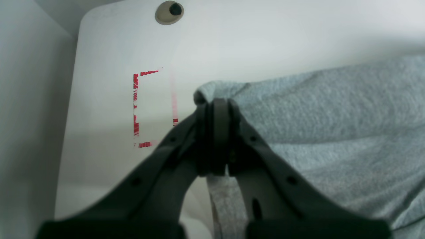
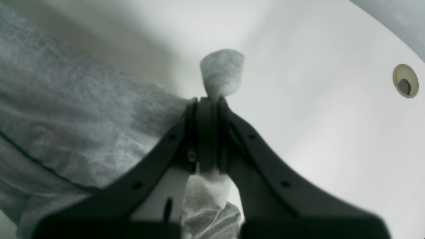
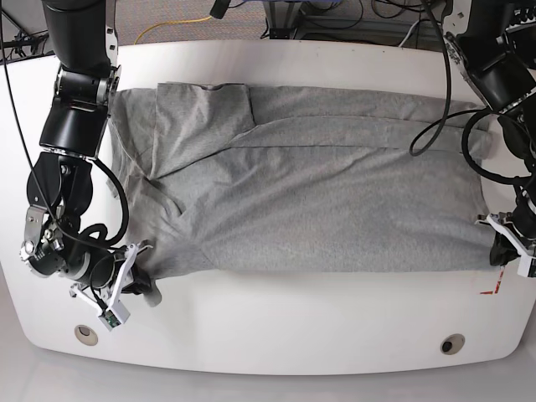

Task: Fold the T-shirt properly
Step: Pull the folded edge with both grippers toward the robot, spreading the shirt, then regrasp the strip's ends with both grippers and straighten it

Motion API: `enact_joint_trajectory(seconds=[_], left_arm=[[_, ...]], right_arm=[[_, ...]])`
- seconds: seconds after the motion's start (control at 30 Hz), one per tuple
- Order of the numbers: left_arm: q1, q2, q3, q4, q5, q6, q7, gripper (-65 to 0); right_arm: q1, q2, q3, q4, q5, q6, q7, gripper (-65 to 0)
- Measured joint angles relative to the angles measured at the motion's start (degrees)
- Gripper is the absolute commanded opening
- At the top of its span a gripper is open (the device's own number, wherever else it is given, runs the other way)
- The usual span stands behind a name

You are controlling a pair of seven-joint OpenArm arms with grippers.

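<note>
Both my grippers pinch the near corners of the T-shirt (image 3: 310,184), which lies spread plain side up across the white table (image 3: 293,322).

The shirt's near edge runs almost straight between my two grips; its far edge lies just short of the table's back rim, with one fold of cloth turned over toward the far left in the base view. My left gripper (image 1: 215,106) has its jaws pressed together on a bunched grey corner, beside a red tape outline (image 1: 136,106) on bare tabletop. My right gripper (image 2: 209,101) is clamped the same way, a tuft of fabric poking out past the tips. In front of the near edge I see a broad open strip of table, marked only by the red tape and two round grommet holes (image 3: 452,344) close to the front rim.
</note>
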Motion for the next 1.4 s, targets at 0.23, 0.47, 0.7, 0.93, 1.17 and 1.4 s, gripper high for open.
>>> enact_joint_trajectory(seconds=[0.23, 0.47, 0.7, 0.93, 1.17, 1.4], left_arm=[[6.4, 0.1, -0.2, 1.9, -0.1, 0.0, 0.6, -65.0], [13.7, 0.3, -1.0, 6.3, -0.8, -0.1, -0.2, -65.0], [19.1, 0.5, -6.1, 8.3, -0.9, -0.3, 3.7, -65.0], [21.6, 0.7, -9.2, 8.5, -1.5, -0.3, 8.3, -65.0], [25.1, 0.5, -11.8, 11.0, -1.2, -0.3, 10.2, -65.0], [29.7, 0.8, -11.8, 12.1, -1.0, -0.3, 10.4, -65.0]], right_arm=[[-9.3, -0.1, 2.5, 6.5, 0.2, -0.1, -2.8, -65.0], [-18.0, -0.1, 6.8, 11.9, 3.3, 0.0, -4.1, -65.0], [-25.8, -0.1, 13.9, 14.1, 11.1, 0.0, -5.8, -65.0], [-33.6, -0.2, 16.6, 17.7, 16.9, -0.1, -6.2, -65.0], [-40.9, -0.8, 16.7, 23.9, 18.3, -0.1, -6.2, -65.0], [-46.1, -4.4, 19.6, 25.4, 18.3, -0.1, -6.0, -64.7]])
